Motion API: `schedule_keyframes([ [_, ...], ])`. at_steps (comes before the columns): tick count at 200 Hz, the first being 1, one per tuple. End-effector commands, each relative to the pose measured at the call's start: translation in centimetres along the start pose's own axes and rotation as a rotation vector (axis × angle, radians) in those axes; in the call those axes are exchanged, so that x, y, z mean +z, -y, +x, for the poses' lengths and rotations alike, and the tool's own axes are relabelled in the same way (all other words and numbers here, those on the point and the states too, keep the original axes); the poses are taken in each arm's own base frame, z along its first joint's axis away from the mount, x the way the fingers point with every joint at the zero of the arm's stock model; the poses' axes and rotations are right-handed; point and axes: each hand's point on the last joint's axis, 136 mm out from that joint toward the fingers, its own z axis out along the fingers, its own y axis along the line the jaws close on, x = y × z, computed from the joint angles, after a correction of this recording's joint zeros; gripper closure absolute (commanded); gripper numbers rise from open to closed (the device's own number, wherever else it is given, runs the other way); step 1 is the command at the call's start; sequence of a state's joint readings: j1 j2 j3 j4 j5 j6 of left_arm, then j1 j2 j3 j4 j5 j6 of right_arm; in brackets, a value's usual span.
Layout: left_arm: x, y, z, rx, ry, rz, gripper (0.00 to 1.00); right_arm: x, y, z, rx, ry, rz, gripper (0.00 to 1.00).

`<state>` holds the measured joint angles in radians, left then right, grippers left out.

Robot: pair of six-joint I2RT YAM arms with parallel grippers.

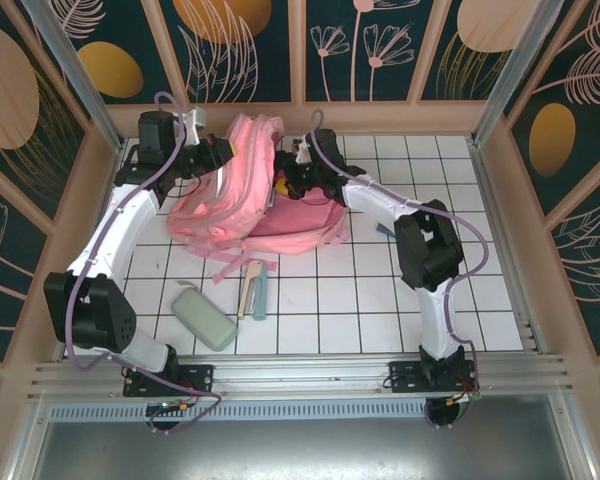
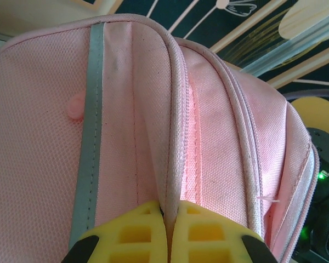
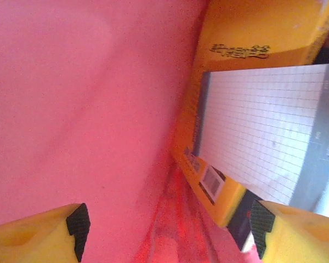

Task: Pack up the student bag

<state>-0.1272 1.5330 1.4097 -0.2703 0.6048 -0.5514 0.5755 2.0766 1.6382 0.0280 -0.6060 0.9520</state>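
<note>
The student bag (image 1: pixel 242 205) lies at the back middle of the table, a big pink backpack with a pale strip (image 2: pixel 90 137) down its front. My left gripper (image 1: pixel 218 152) is shut on a piped seam of the bag's rim (image 2: pixel 172 137), its yellow fingers (image 2: pixel 132 233) pinching the fabric. My right gripper (image 1: pixel 292 178) is inside the bag's mouth, open (image 3: pixel 170 227) with pink lining (image 3: pixel 88 109) between its pads. An orange book (image 3: pixel 252 33) with a squared notebook (image 3: pixel 257 126) on it lies inside the bag, its corner close to the right pad (image 3: pixel 261 219).
On the white tiled table in front of the bag lie a pale green pencil case (image 1: pixel 205 318), a wooden ruler-like piece (image 1: pixel 248 288) and a blue-grey strip (image 1: pixel 262 297). A small blue item (image 1: pixel 384 231) lies by the right arm. Wooden walls enclose the table.
</note>
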Motion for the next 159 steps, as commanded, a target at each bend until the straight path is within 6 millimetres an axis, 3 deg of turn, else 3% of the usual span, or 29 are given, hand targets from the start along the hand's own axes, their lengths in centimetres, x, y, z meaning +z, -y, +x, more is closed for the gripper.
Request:
schedule_keyframes([
  [1,-4.1,3.9,-5.5,0.107,0.22,0.093,1.0,-3.5,-1.3,-0.9,-0.101,0.067,0.078,0.23],
  [33,-4.7,3.3,-6.5,0.088,0.287,0.057,1.0,-8.5,-0.7,-0.9,-0.194,0.188,0.219,0.31],
  [53,-4.5,1.4,-7.1,0.027,0.337,-0.01,1.0,-12.1,-0.6,-0.5,-0.26,0.254,0.314,0.32],
  [71,-3.9,-0.5,-7.3,-0.011,0.354,-0.07,1.0,-14.0,0.4,0.7,-0.33,0.243,0.42,0.3],
  [111,-2.2,-3.3,-6.7,-0.079,0.357,-0.115,1.0,-13.0,3.0,9.2,-0.399,0.097,0.537,0.29],
  [142,0.3,-5.7,-4.6,-0.132,0.296,-0.103,1.0,-9.6,3.0,15.8,-0.352,0.01,0.535,0.26],
  [159,1.1,-6.6,-3.5,-0.162,0.273,-0.096,1.0,-7.6,3.5,17.9,-0.266,-0.018,0.561,0.21],
])
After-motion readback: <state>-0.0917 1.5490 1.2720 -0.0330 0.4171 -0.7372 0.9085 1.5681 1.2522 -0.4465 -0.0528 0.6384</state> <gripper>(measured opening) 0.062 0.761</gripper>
